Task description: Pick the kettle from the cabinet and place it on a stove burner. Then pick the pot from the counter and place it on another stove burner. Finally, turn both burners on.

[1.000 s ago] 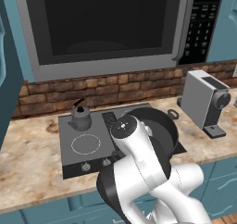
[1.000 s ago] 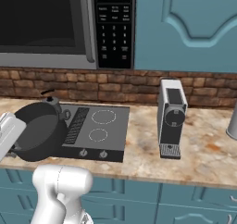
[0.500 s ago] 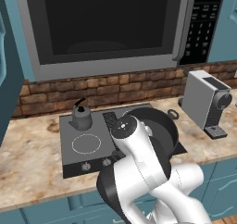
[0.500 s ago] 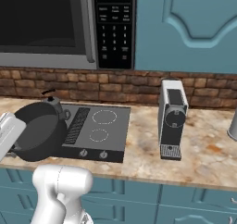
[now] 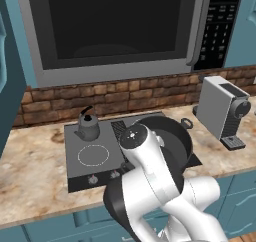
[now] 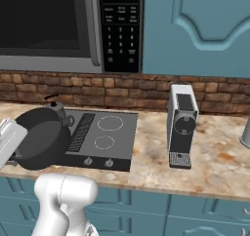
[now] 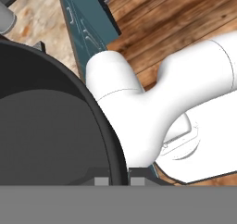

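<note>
The dark-grey pot (image 5: 172,136) hangs tilted in the air over the cooktop (image 5: 82,173), partly hidden by my white arm. My gripper (image 7: 119,180) is shut on the pot's rim (image 7: 109,126), with one fingertip on each side of the wall. In the right base view the pot (image 6: 41,137) covers the cooktop's left half. The grey kettle (image 5: 87,126) stands on the back-left burner, and its kettle lid (image 6: 54,105) peeks out behind the pot. The front-left burner (image 5: 93,155) is bare, as are both right burners (image 6: 110,123).
A white coffee machine (image 6: 181,125) stands on the marbled counter (image 5: 30,181) right of the cooktop. A microwave (image 5: 115,31) hangs above a brick backsplash. Knobs (image 6: 88,161) line the cooktop's front. A teal cabinet door (image 5: 7,86) juts in at the left edge.
</note>
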